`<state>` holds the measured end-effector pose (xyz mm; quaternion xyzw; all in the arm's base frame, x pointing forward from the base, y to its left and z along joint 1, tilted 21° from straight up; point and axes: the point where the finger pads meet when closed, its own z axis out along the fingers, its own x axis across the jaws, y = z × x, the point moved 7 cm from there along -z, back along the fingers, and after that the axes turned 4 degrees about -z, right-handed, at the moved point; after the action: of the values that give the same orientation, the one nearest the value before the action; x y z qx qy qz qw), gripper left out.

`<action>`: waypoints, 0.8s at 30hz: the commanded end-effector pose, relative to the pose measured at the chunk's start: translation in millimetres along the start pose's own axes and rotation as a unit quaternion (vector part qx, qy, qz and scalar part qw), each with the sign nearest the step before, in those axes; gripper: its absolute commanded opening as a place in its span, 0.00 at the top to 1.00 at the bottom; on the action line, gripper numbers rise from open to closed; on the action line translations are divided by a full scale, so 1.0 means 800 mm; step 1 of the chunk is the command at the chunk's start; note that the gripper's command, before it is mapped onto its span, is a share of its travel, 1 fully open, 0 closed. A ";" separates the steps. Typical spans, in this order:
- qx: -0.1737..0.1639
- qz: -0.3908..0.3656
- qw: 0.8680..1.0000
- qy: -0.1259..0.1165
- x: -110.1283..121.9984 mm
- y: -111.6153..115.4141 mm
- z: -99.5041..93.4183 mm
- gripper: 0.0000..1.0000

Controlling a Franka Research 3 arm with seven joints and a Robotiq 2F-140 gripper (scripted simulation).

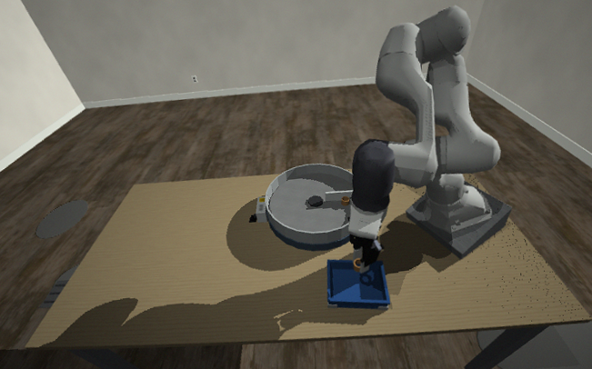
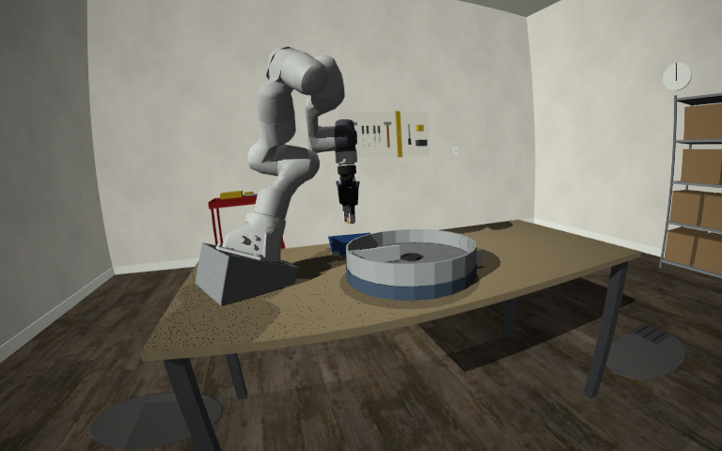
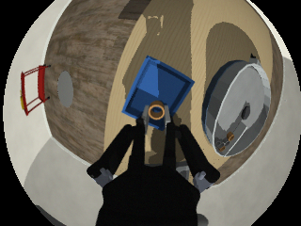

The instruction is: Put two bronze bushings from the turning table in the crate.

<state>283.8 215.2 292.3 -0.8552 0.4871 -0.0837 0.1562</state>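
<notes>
Above the blue crate [image 1: 329, 284] [image 2: 340, 243] [image 3: 136, 86], the gripper [image 1: 364, 254] [image 2: 348, 216] [image 3: 156, 111] points downward, its jaws closed to a narrow gap on a bronze bushing [image 1: 359, 262] [image 2: 348, 219] [image 3: 156, 111]. The wrist view shows this bushing as a ring, its round opening facing the camera, with one fingertip on either side. The exterior view places the fingertips higher than the crate's rim, apart from it. The crate, an open rectangular box, stands on the wooden table [image 1: 169, 248] [image 2: 542, 250] [image 3: 141, 42], near the turning table [image 1: 281, 230] [image 2: 410, 273] [image 3: 210, 105].

The turning table is a round, shallow drum with a pale wall and a blue lower band. A dark hub [image 1: 314, 201] [image 2: 411, 256] [image 3: 245, 113] marks its middle, and a straight pale divider [image 1: 338, 194] [image 2: 380, 254] [image 3: 236, 141] reaches from near the hub toward the wall. Beside the divider lies a second bronze bushing [image 1: 344, 200] [image 3: 230, 136]; closer to the wall, the wrist view shows another small bronze piece [image 3: 221, 148], partly obscured. The robot arm [image 1: 414, 106] [image 2: 292, 159] rises from a grey wedge-shaped base [image 1: 462, 251] [image 2: 212, 276] standing on the same table.
</notes>
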 end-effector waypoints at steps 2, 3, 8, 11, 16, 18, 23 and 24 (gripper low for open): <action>0.007 0.005 1.000 -0.004 -0.003 -0.004 0.029 1.00; 0.007 0.005 1.000 -0.004 -0.003 -0.004 0.036 1.00; 0.007 0.005 1.000 -0.004 -0.003 -0.005 0.066 1.00; 0.007 0.005 1.000 -0.004 -0.003 -0.005 0.070 1.00; 0.007 0.005 1.000 -0.004 -0.003 -0.005 0.075 1.00; 0.007 0.005 1.000 -0.004 -0.003 -0.005 0.075 1.00; 0.007 0.005 1.000 -0.004 -0.003 -0.005 0.075 1.00; 0.007 0.005 1.000 -0.004 -0.003 -0.005 0.075 1.00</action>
<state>302.9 229.6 236.2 -0.8554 0.4852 -0.0845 0.1603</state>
